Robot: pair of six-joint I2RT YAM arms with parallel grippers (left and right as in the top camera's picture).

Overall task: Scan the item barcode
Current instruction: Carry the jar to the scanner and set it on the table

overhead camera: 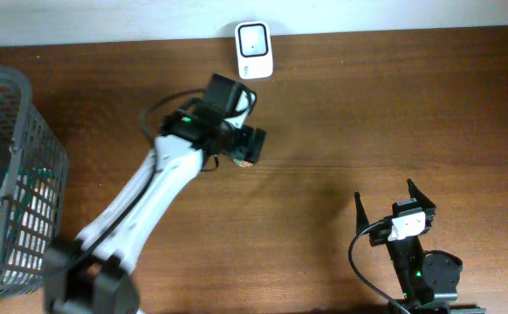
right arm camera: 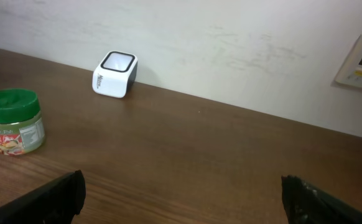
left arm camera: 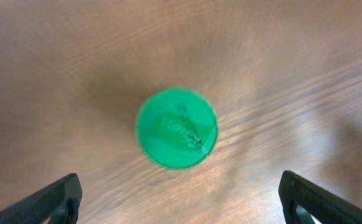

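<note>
It looks like a mock shop checkout: barcode scanner (overhead camera: 254, 50) and grey basket (overhead camera: 29, 166) on a wooden table (overhead camera: 385, 113).

No wording is legible in any view. Jar (right arm camera: 13, 122): printed label (right arm camera: 17, 135) with lettering too small to read; its green lid (left arm camera: 177, 129) carries a raised mark, blurred. Scanner (right arm camera: 114, 74): small dark logo on its white side, unreadable.
</note>
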